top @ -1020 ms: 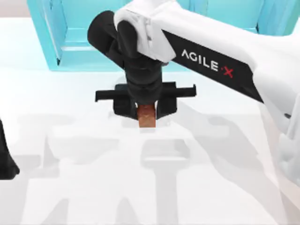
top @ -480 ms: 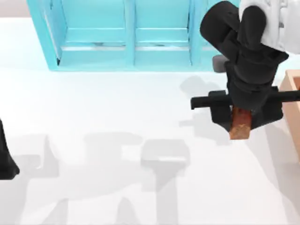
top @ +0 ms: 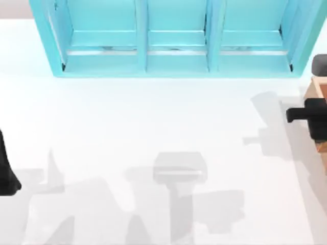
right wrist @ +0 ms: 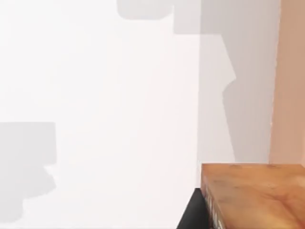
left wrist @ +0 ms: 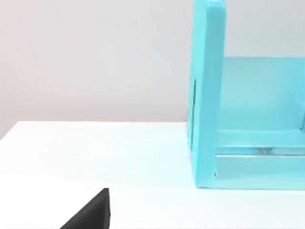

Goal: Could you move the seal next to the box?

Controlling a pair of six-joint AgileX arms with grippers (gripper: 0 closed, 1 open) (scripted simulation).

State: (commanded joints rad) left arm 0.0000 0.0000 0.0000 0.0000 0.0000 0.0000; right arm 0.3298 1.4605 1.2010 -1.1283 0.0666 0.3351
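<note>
Seen from above, our right gripper [top: 312, 116] sits at the table's right edge against the light tan-orange wooden box [top: 312, 88], beside the large turquoise shelf unit [top: 173, 38]; our left arm [top: 6, 168] rests at the left edge. Our right wrist view shows the reddish-brown mottled oblong seal [right wrist: 252, 195] above the white table [right wrist: 105, 119], close beside the box wall, one dark finger [right wrist: 193, 212] against it. We cannot tell its long axis or whether it is clamped.

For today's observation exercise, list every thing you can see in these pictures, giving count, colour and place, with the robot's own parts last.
table: one, white, under everything.
shelf: one, turquoise, along the table's far edge; its end wall is in the left wrist view.
box: one, light tan-orange, at the table's right edge, cut off by the frame.
seal: one, reddish-brown, close up in the right wrist view, held above the table beside the box wall.
left gripper: one, black, parked at the table's left edge.
right gripper: one, black, at the right edge by the box, carrying the seal.
</note>
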